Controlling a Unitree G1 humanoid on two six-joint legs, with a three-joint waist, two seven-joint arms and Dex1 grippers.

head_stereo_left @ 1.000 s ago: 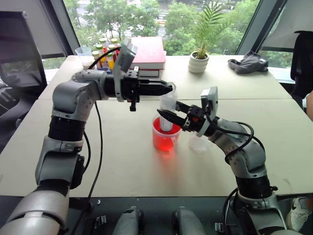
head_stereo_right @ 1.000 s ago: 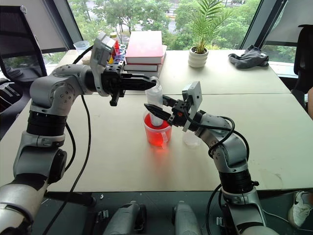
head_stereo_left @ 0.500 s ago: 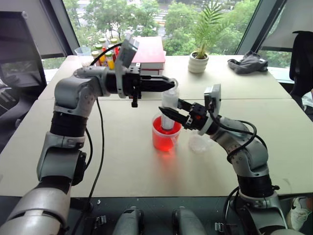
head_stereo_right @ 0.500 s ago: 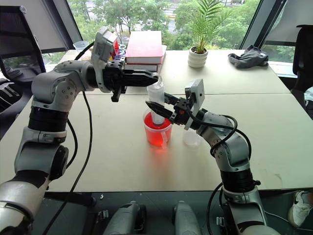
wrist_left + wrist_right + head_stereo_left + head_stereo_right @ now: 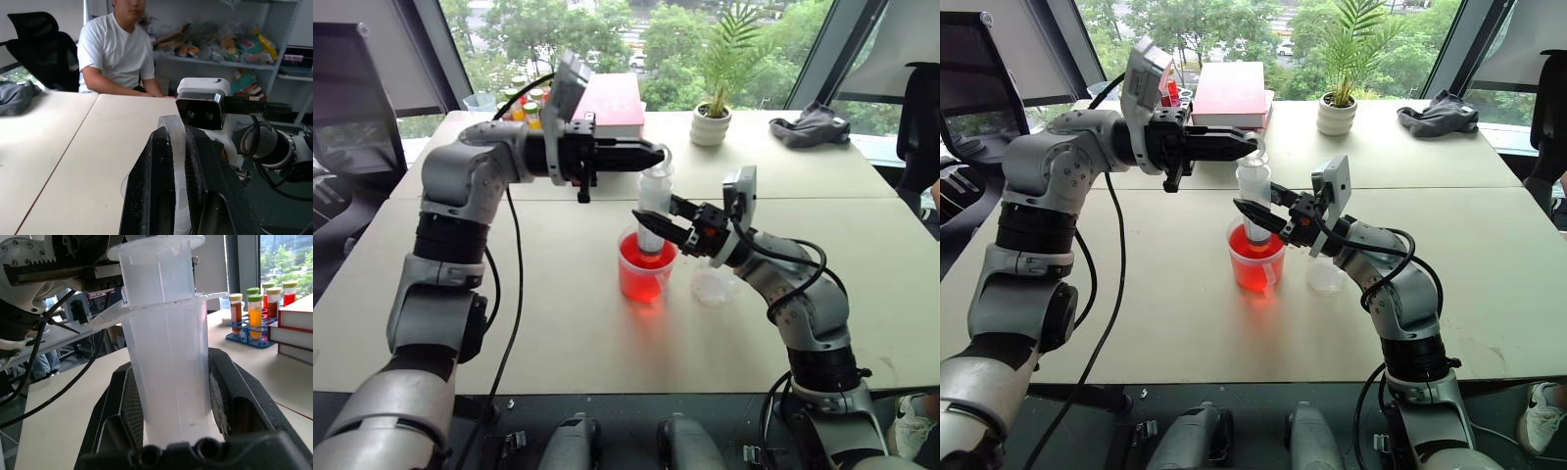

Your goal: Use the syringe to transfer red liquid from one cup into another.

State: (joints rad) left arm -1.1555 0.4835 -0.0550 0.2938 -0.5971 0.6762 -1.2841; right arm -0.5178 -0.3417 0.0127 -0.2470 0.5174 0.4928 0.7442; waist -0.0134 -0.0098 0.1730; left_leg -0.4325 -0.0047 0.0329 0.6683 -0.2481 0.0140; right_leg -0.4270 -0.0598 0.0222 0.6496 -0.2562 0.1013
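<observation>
— So, what is the left gripper (image 5: 651,155) doing at centre frame?
— It is pinching the ring-topped plunger of the large clear plastic syringe (image 5: 652,211) from the left.
— And the syringe's axis?
— It is standing upright, tip pointing down into the vivid red plastic cup (image 5: 644,274). The right gripper (image 5: 651,224) is clamping its barrel; the colourless clear plastic cup (image 5: 714,286) is waiting just right.
</observation>
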